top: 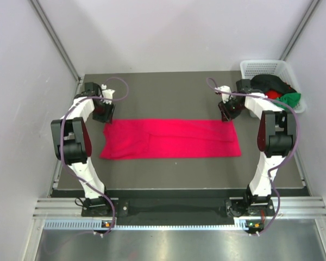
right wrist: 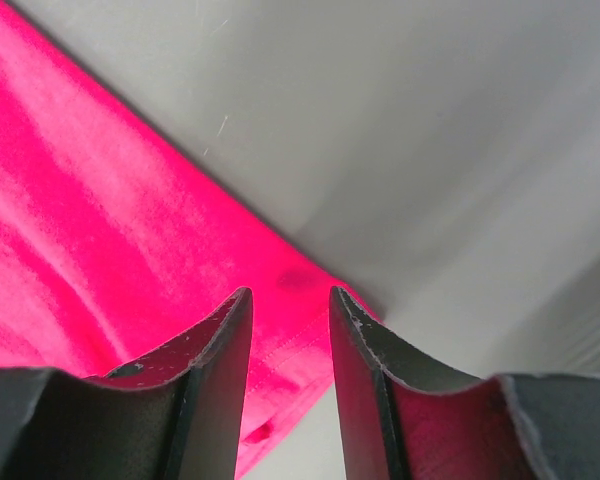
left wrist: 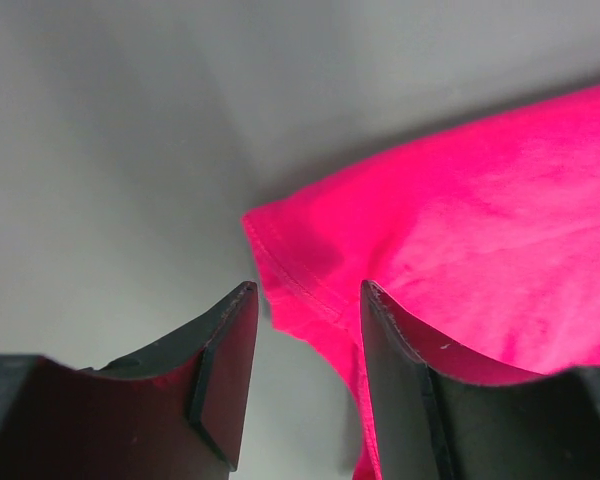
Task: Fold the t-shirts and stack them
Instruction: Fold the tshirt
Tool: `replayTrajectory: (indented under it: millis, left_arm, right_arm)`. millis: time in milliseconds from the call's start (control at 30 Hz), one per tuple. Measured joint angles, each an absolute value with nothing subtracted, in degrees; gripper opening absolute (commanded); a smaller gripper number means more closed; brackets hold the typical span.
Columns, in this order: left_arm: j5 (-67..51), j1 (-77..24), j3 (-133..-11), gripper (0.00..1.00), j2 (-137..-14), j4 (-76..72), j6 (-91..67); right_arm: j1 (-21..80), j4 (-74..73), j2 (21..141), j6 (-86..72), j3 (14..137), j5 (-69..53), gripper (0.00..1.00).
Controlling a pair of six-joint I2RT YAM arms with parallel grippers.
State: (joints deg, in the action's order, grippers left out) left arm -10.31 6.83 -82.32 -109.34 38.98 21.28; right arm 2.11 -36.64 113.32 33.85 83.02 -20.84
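The crimson-pink t-shirt (top: pixel 171 138) is laid flat on the worktop (top: pixel 168 92) as a long band, its long axis running across from one arm to the other. At its left end the left fingers (left wrist: pixel 225 370) are held parted and nothing is gripped. The band's corner is seen just ahead of them, toward their left-hand member, with bare worktop showing in the gap. At the right end the right fingers (right wrist: pixel 215 370) are likewise parted and empty, and the other corner is seen just outside their right-hand member. Each corner is thus nearest its own arm. Open worktop is left ahead of both pairs and behind them. Just right of the right fingers stands the white basket (top: pixel 261 68) holding the remaining shirts (top: pixel 277 89), so that side is judged the tighter.
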Motion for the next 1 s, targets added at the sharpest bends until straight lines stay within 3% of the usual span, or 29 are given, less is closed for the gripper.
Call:
replayTrajectory:
  millis: [100, 367, 467, 600, 1000]
  left_arm:
    - [-10.0, 7.3, -84.0, 0.49, -111.9, 40.2, 20.8]
    - [-11.6, 7.7, -96.5, 0.25, -123.3, 47.9, 18.8]
    - [-12.2, 7.9, -97.9, 0.23, -124.2, 49.1, 18.3]
    - [-13.0, 7.9, -99.8, 0.01, -125.6, 50.1, 17.7]
    - [-12.7, 7.7, -108.0, 0.0, -130.4, 54.4, 18.4]
  right_arm:
    - [2.1, -36.8, 113.3, 33.8, 83.1, -20.9, 0.37]
    - [2.1, -37.6, 113.3, 33.4, 83.8, -20.8, 0.37]
    - [2.1, -37.9, 113.3, 33.5, 83.8, -20.5, 0.37]
    - [2.1, -38.3, 113.3, 33.6, 83.8, -20.0, 0.37]
    - [2.1, -38.7, 113.3, 33.4, 84.6, -18.6, 0.38]
